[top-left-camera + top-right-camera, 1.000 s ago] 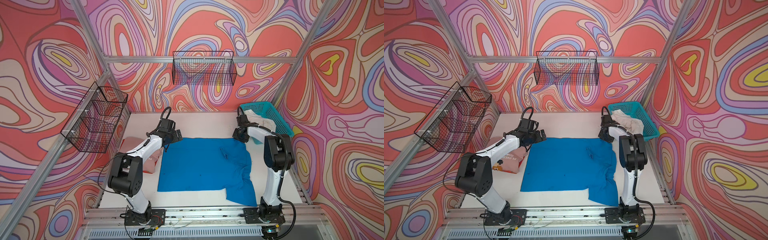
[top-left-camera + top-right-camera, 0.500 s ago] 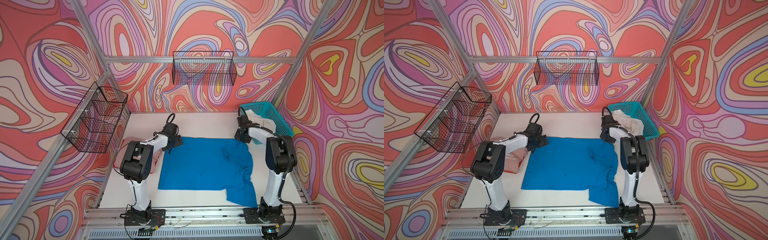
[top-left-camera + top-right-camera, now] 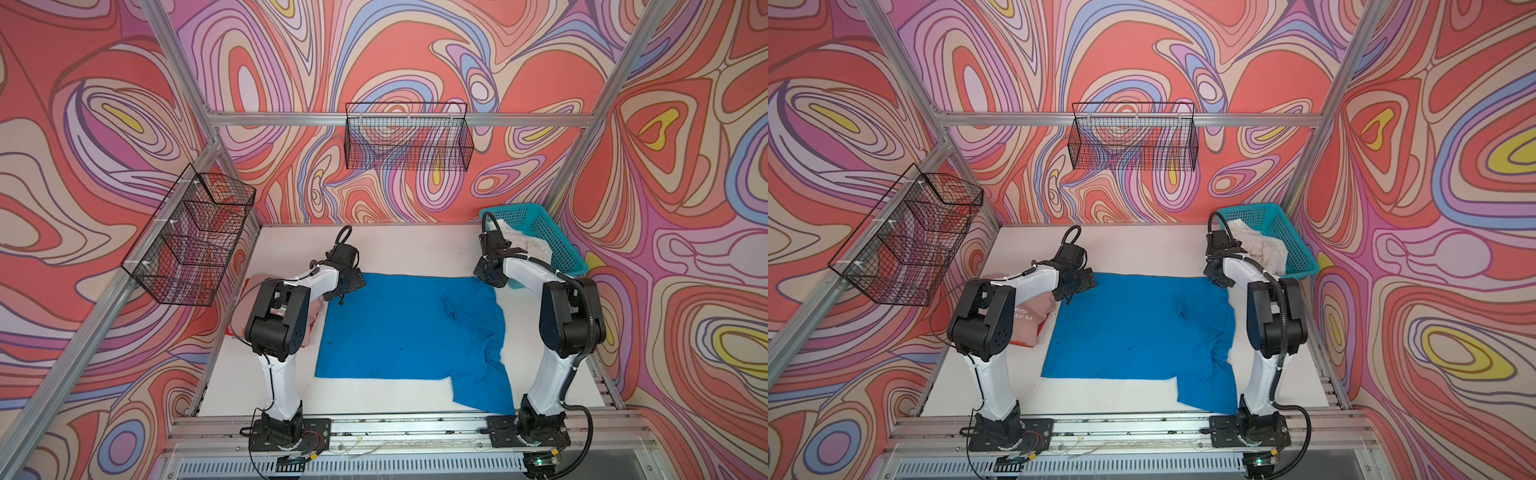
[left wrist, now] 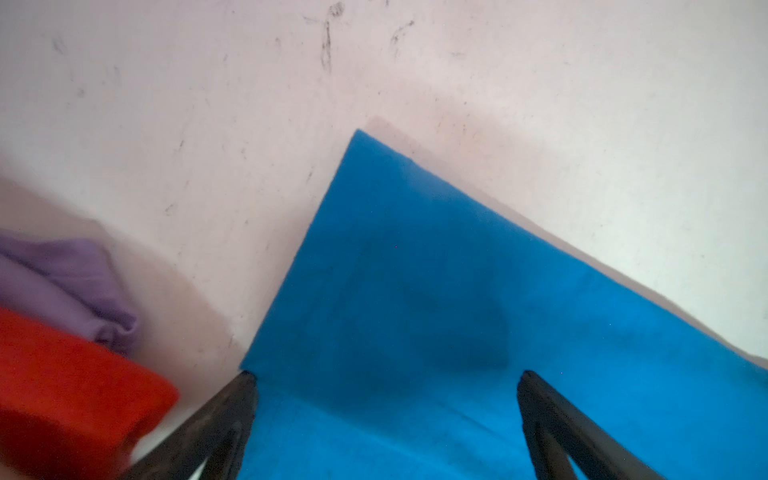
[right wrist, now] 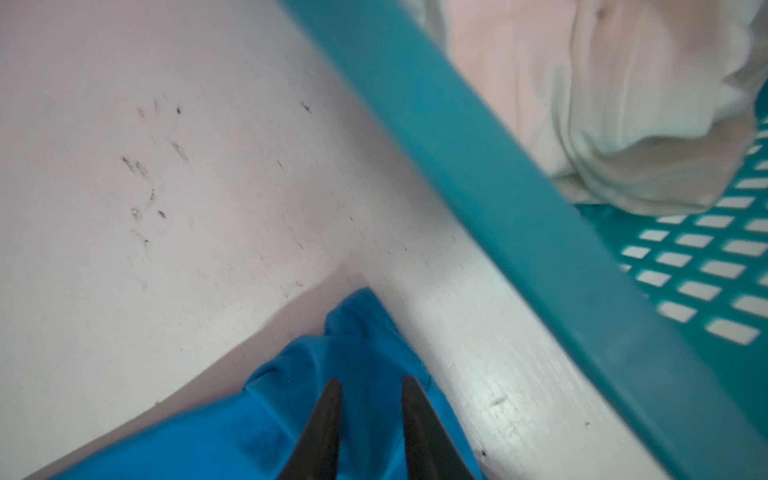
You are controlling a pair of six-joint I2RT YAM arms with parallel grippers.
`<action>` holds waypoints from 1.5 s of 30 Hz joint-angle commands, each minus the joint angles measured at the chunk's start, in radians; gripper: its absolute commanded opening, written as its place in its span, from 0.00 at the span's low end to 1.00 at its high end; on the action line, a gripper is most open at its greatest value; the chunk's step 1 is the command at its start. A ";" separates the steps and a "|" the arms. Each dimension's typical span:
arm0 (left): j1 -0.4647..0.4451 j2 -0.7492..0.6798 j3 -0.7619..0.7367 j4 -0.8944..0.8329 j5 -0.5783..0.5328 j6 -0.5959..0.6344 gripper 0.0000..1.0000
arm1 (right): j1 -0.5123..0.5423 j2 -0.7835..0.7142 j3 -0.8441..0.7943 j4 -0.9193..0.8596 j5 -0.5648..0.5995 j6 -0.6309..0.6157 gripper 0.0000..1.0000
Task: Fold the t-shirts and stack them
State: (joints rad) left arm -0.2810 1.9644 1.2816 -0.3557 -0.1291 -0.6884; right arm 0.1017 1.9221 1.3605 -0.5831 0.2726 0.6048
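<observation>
Here, teal basket (image 3: 540,224), off-white t-shirt (image 3: 528,245) inside

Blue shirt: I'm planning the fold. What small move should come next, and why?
Probably lower the left gripper and pinch the far left corner of the blue shirt: its jaws stand wide open over that cloth, holding nothing, while the right gripper sits at the other far corner.

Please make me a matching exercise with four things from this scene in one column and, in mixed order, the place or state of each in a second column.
1. blue t-shirt
2. off-white t-shirt
3. pink t-shirt
4. left gripper

A. in the teal basket
B. open, above a corner of the blue t-shirt
C. spread flat on the middle of the table
D. lying at the left side of the table

Pairs: 1-C, 2-A, 3-D, 4-B
</observation>
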 commanded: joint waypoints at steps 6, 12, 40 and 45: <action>0.037 0.030 -0.017 -0.120 -0.037 -0.055 1.00 | -0.027 -0.016 -0.011 0.092 -0.107 -0.037 0.39; 0.049 0.024 -0.025 -0.131 -0.043 -0.057 1.00 | -0.028 0.039 0.018 0.107 -0.178 -0.021 0.48; 0.084 -0.005 -0.072 -0.126 -0.024 -0.112 1.00 | -0.039 -0.066 -0.064 0.126 -0.184 0.035 0.27; 0.103 -0.013 -0.086 -0.118 -0.003 -0.132 1.00 | -0.038 -0.117 -0.132 0.182 -0.246 0.048 0.39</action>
State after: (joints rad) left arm -0.2085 1.9331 1.2438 -0.3695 -0.1276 -0.7757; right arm 0.0666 1.8343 1.2640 -0.4473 0.0689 0.6361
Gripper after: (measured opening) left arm 0.998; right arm 0.372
